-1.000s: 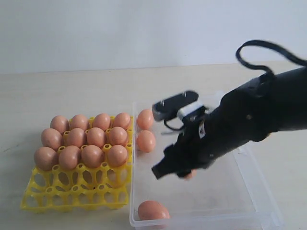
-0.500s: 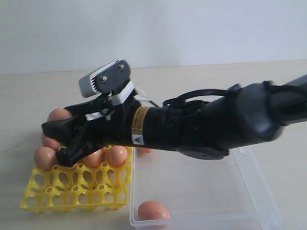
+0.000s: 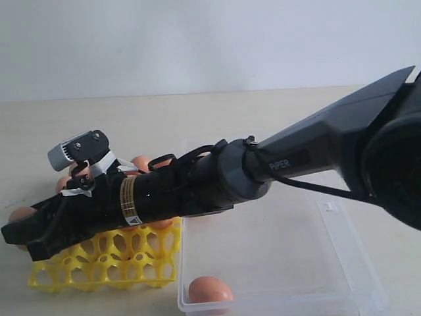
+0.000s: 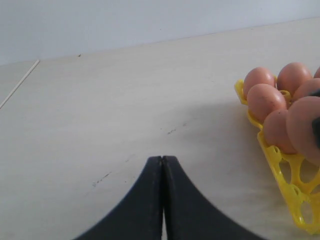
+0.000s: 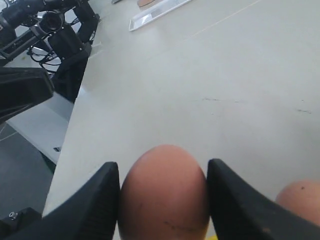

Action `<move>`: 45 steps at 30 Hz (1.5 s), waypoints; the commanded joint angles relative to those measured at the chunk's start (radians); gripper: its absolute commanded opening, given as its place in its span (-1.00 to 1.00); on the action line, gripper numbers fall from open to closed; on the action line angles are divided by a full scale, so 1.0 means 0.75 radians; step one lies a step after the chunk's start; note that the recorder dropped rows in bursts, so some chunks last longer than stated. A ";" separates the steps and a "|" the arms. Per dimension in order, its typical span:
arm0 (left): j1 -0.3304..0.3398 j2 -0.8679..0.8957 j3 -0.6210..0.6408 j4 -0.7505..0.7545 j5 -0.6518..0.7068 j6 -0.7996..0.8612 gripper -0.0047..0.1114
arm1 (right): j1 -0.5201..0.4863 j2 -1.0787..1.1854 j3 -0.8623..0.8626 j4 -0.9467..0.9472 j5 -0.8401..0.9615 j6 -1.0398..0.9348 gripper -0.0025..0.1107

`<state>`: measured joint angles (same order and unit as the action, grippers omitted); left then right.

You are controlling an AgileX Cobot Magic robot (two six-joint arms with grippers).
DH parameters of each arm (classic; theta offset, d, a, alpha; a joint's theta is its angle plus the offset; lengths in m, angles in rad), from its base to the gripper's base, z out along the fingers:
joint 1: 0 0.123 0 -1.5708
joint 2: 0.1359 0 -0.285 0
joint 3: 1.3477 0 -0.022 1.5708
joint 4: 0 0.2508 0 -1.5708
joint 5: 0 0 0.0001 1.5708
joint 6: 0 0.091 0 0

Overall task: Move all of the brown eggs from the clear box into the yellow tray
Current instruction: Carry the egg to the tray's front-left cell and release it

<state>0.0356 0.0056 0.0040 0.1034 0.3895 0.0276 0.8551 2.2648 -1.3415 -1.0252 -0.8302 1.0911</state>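
My right arm reaches across from the right, low over the yellow tray (image 3: 99, 270). My right gripper (image 3: 20, 230) is past the tray's left edge, shut on a brown egg (image 3: 21, 214). In the right wrist view that egg (image 5: 162, 195) fills the gap between both fingers of the right gripper (image 5: 163, 165). Several brown eggs (image 3: 140, 162) in the tray's far rows are mostly hidden by the arm. One egg (image 3: 209, 289) lies at the near left corner of the clear box (image 3: 342, 263). My left gripper (image 4: 163, 159) is shut and empty over bare table beside the tray (image 4: 290, 185) and its eggs (image 4: 265, 100).
The arm hides the clear box's far left part. Beyond the table's left edge stand black camera rigs (image 5: 55, 30). A flat pale tray (image 5: 155, 15) lies far off on the table. Another egg (image 5: 300, 200) shows beside the right finger.
My right arm has swung left out of the clear box with the egg, crossed over the yellow tray and reached its left edge. The left gripper's earlier state is not shown.
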 commanded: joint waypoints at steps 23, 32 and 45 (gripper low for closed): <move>-0.010 -0.007 -0.005 -0.003 -0.012 -0.008 -0.92 | -0.041 0.043 -0.110 -0.105 0.067 0.442 -0.18; -0.010 -0.007 -0.005 -0.003 -0.012 -0.008 -0.92 | -0.041 0.031 -0.056 0.000 0.058 0.129 -0.31; -0.010 -0.007 -0.005 -0.003 -0.012 -0.008 -0.92 | -0.039 0.031 -0.042 0.068 0.058 0.007 0.04</move>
<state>0.0356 0.0056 0.0040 0.1034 0.3895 0.0276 0.8293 2.2985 -1.3784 -0.9873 -0.7745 1.1090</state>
